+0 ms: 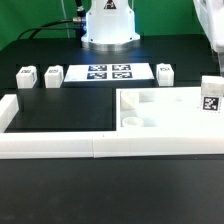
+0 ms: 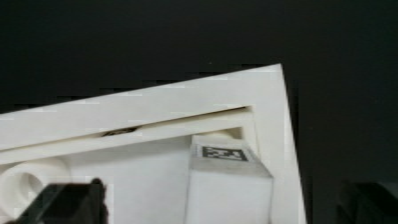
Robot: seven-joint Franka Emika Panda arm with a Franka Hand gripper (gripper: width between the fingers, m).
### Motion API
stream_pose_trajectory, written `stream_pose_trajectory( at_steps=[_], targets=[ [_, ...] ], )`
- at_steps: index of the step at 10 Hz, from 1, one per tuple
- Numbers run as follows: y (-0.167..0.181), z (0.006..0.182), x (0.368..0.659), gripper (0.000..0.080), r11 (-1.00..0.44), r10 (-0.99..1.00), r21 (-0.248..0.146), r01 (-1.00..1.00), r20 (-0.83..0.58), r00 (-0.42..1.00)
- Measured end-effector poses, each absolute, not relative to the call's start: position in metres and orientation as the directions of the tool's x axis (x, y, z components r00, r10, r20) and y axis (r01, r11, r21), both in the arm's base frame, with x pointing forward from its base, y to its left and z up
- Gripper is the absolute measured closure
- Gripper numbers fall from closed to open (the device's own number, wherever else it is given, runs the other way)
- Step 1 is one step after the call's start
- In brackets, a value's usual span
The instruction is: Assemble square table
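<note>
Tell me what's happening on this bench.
A single robot arm is putting a square table together. The tabletop lies flat against the border rail. One leg stands upright at its corner on the exterior view's right. The gripper hangs over that leg, jaws spread and not touching it. Three other legs sit loose beside the marker board.

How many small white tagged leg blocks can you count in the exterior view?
4 leg blocks. Two sit at the exterior view's left of the marker board, one at its right, and one stands at the slab's right end. None seems hidden.
</note>
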State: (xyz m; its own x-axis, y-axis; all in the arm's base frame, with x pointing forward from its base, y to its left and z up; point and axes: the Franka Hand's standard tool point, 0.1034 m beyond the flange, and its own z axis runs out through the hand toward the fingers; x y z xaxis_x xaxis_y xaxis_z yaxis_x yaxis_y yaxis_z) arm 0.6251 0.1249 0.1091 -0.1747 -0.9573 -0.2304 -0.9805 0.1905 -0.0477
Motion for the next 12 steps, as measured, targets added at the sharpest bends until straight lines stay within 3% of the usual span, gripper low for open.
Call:
stream_pose_trajectory(
  at_steps=[2, 3, 4, 7, 12],
  targets=[
    [0.124, 0.109, 0.625, 0.0151, 0.164, -0.962, -0.058, -0.985, -0.228, -0.147],
    [0.122, 0.111, 0.618, 0.0151, 0.103, -0.972, -0.097, -0.99, -0.221, -0.079],
    [0.12, 0.112, 0.598, 0.0151, 0.089, -0.974, -0.107, -0.99, -0.218, -0.064],
    [0.124, 0.104, 0.554, 0.0151, -0.164, -0.968, -0.129, -0.978, -0.172, 0.185],
    [0.126, 0.104, 0.557, 0.0151, -0.473, -0.861, -0.179, -0.863, -0.117, 0.496]
  ],
)
